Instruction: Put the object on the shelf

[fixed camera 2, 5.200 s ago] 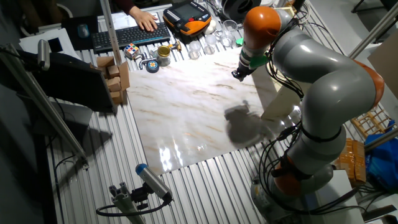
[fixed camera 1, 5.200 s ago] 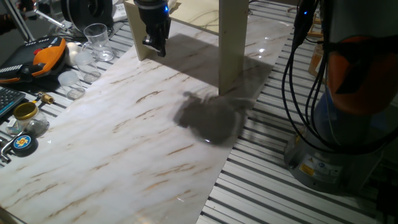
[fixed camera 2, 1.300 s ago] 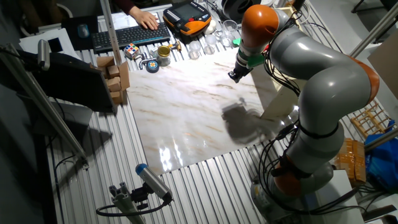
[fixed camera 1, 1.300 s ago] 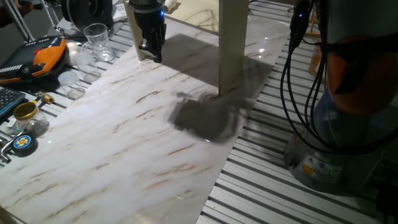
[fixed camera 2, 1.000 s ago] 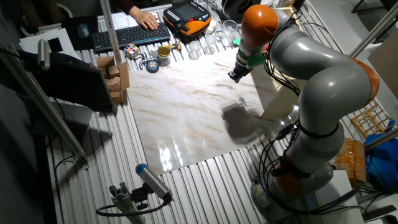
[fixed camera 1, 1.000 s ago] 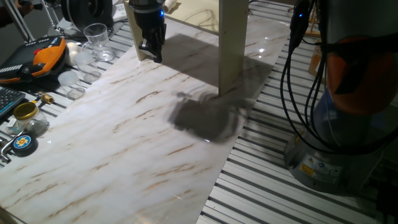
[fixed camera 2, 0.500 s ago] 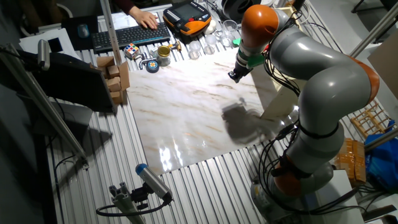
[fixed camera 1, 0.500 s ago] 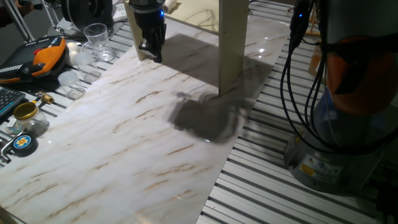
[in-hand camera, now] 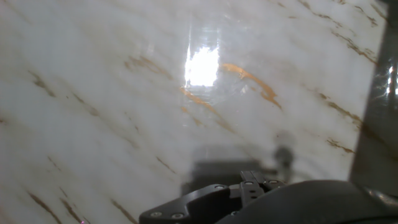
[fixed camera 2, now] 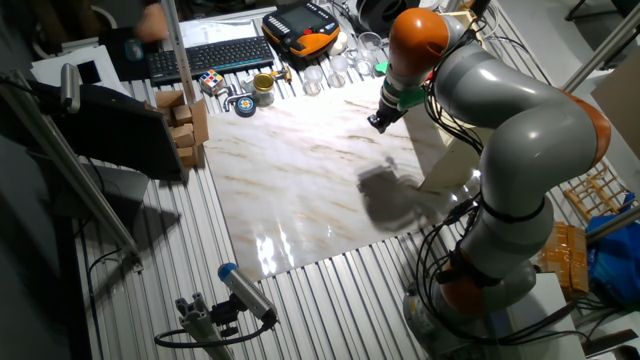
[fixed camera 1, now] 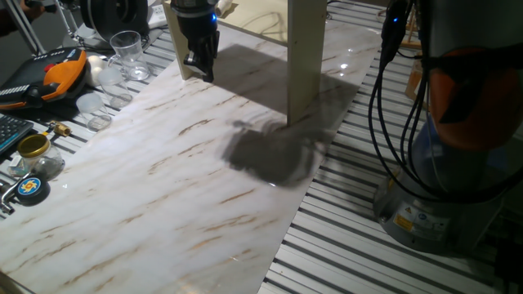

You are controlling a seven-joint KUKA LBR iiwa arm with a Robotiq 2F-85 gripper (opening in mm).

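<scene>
No object visible on the tabletop in any view; direction from gripper [fixed camera 1: 201,67] and its long axis unknowable. Gripper hangs above marble tabletop [fixed camera 1: 163,180] at far edge, just beside shelf [fixed camera 1: 304,57] leg. Jaw state: closed, nothing seen held

Materials as I read them from my station:

- Tabletop [fixed camera 1: 163,188]: marble-look slab, white with tan veins, smooth and glossy; I see lamp glare on it in the hand view.
- Bench [fixed camera 1: 368,253]: ribbed metal profile, dull silver sheen.
- Shelf [fixed camera 1: 306,57]: pale wood panels, matt, smooth.
- Gripper [fixed camera 1: 200,61]: black, matt, looks like plastic or coated metal; I cannot tell which.
- Arm [fixed camera 2: 500,110]: grey shell with satin sheen, glossy orange joints.
- Cup [fixed camera 1: 129,53]: clear, shiny.
- Jar [fixed camera 1: 34,151]: clear body, brassy metallic lid.
- Cables [fixed camera 1: 384,106]: black, smooth.
</scene>
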